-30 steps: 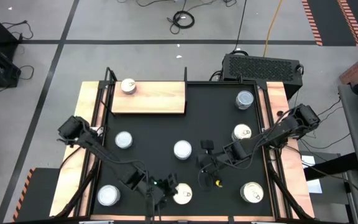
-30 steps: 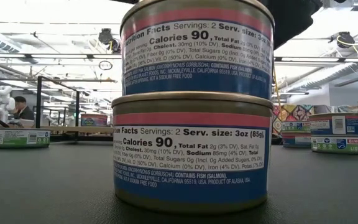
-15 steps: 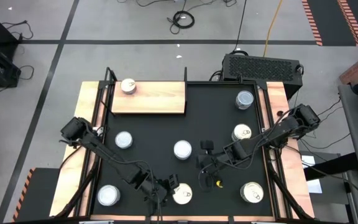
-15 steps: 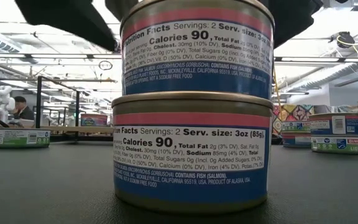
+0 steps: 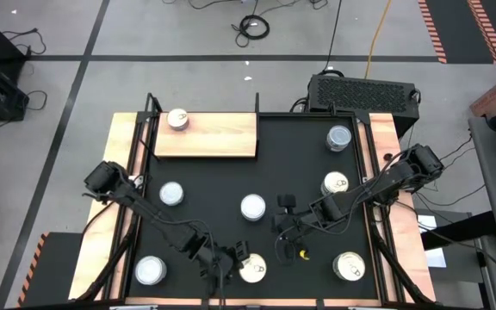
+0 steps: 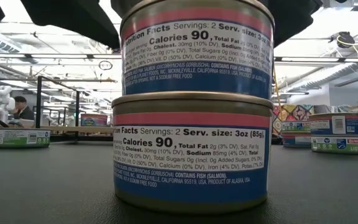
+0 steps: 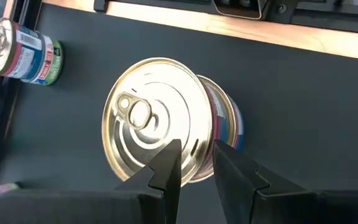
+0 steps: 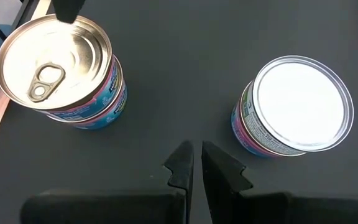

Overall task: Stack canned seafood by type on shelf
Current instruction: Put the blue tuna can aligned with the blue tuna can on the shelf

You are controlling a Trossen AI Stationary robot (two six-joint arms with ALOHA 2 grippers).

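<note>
1. High view: the left hand [image 5: 233, 257] sits at the near edge of the bench [image 5: 300, 164], just beside a stack [image 5: 252, 269] of two cans, on the stack's left. The right hand [image 5: 281, 228] is near the middle of the bench, close to the stack and between it and a white-lid can [image 5: 253, 207]. One can [image 5: 177, 119] stands on the shelf [image 5: 213, 136] at its far left corner, well apart from both hands. The other cans are spread over the bench, some in stacks of two: at two spots on the left [image 5: 171, 194] [image 5: 151, 270] and three on the right [image 5: 339, 138] [image 5: 335, 183] [image 5: 349, 266].
2. Low view: the stack [image 6: 194, 106] fills the middle, one can squarely on the other. Dark arm parts [image 6: 73, 18] hang above it. Further cans stand far left [image 6: 20, 137] and far right [image 6: 337, 134]. A person [image 6: 22, 109] sits in the room behind.
3. Left wrist view: the left hand [image 7: 197, 174] hovers over the rim of the stack's gold pull-tab lid [image 7: 154, 118]. Its fingers [image 7: 166, 171] are a little spread, and the rim shows through the gap; no pinch is visible. Another stack of two stands off to one side.
4. Right wrist view: the right hand [image 8: 196, 163] has its fingers [image 8: 180, 163] pressed almost together, pinching nothing, over bare bench. The stack [image 8: 55, 65] and the white-lid can [image 8: 300, 102] stand either side of it, neither touching.
</note>
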